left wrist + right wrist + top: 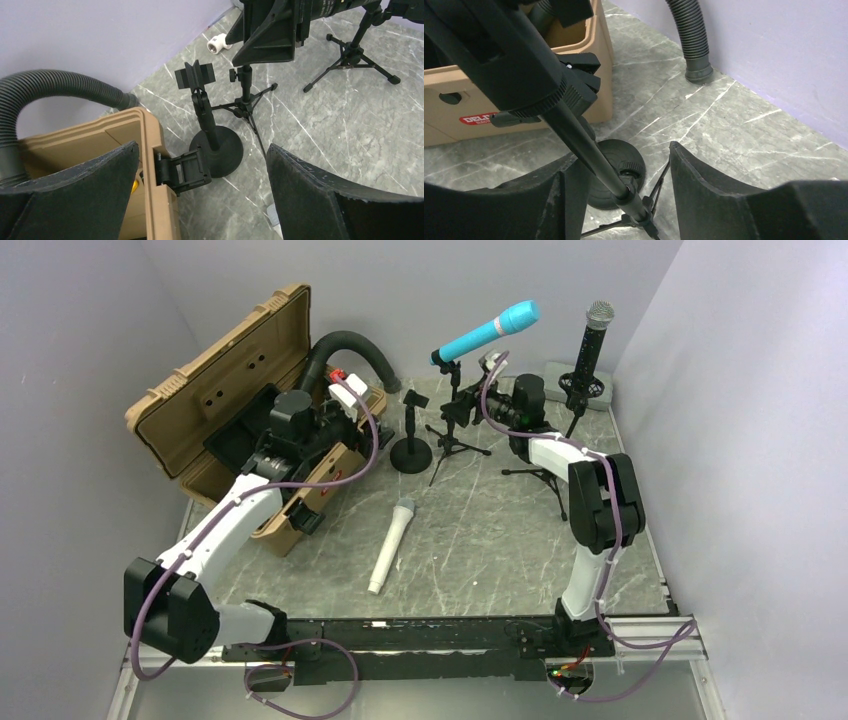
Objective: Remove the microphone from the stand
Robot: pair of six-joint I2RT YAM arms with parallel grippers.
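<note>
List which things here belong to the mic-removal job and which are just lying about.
In the job:
- blue microphone
- tripod stand holding it
- right gripper, open around that stand's pole

Lying about:
- white microphone, lying flat
- black microphone, mounted at the back right
- empty round-base stand
- tan case
- black hose

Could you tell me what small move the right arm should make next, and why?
Probably close the right hand on the tripod stand's pole. The pole runs between its fingers, close beside one and with a clear gap to the other, so nothing is clamped yet. Steadying the stand should let the blue microphone be pulled from its clip without tipping the tripod.
</note>
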